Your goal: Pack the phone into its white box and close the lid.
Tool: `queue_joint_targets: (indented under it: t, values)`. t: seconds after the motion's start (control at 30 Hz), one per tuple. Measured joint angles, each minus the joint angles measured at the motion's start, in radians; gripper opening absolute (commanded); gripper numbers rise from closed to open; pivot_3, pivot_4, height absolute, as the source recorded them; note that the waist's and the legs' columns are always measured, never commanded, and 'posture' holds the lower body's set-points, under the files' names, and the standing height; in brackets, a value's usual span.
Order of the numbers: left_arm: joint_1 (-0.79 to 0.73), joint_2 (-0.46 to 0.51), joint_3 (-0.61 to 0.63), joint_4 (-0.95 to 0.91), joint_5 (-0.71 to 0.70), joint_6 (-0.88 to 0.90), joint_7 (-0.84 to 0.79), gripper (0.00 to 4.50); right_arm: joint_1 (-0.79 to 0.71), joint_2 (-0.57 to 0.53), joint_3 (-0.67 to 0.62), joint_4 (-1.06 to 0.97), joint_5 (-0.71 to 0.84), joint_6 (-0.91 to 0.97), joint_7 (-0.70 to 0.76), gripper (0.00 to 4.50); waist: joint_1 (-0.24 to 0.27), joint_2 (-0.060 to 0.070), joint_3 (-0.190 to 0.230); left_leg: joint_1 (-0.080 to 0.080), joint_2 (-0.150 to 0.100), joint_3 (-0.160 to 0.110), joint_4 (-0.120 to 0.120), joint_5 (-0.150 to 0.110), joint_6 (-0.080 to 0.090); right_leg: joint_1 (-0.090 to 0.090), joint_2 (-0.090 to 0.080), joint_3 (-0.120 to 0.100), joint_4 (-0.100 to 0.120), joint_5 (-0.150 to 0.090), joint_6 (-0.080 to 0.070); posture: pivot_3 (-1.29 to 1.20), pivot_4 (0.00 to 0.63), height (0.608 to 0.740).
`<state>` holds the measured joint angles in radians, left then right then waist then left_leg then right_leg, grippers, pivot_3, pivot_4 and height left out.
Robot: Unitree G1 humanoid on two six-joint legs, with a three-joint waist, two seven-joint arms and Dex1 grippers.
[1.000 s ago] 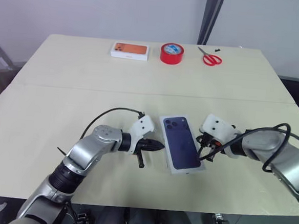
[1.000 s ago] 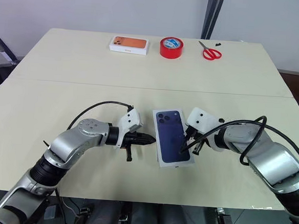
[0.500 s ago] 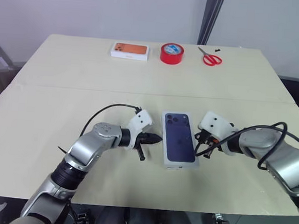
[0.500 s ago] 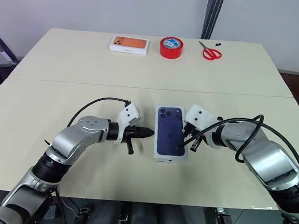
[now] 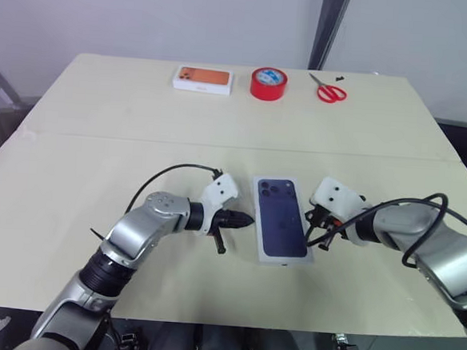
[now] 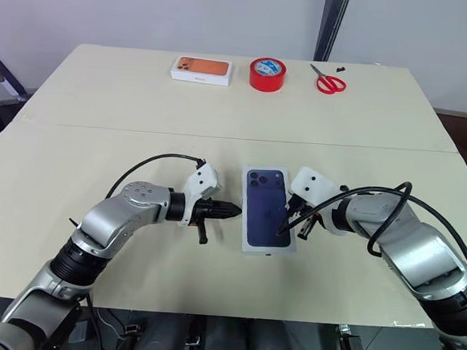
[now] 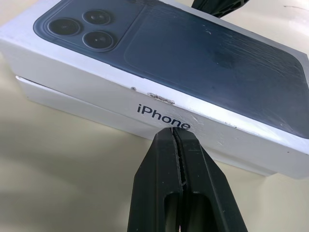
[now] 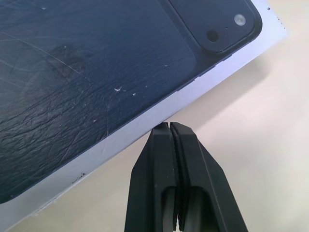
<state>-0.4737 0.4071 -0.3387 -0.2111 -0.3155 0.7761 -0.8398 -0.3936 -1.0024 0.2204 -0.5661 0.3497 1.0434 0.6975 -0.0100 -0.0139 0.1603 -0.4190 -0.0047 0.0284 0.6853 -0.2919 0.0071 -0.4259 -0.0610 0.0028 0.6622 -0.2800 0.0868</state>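
Nearest the robot, the lid (image 5: 281,219) with the dark blue phone picture sits on the white box (image 7: 72,104), not pushed all the way down. The left gripper (image 5: 245,220) and the right gripper (image 6: 284,227) flank it, both pinched closed on nothing, tips right at its long sides. At the table's (image 5: 100,134) far edge: an orange-picture box (image 5: 202,79), red tape roll (image 5: 268,83), red scissors (image 5: 328,91).

Orange-pictured box (image 5: 202,78), red tape roll (image 5: 268,83), red scissors (image 5: 328,90) along table's (image 5: 100,134) far edge.
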Motion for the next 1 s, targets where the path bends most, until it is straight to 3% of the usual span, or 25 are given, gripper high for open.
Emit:
queue_joint_targets:
  t: [1.0]
  values:
    - [0.0, 0.004, -0.012, -0.007, 0.004, 0.0, 0.006, 0.04, 0.01, 0.03, 0.001, 0.04, -0.062, -0.027, 0.01, 0.06, 0.001, 0.0, 0.0, 0.0, 0.0, 0.0, 0.0, 0.0, 0.0, 0.0, 0.0, 0.0, 0.0, 0.0, 0.0, 0.0, 0.15, 0.725]
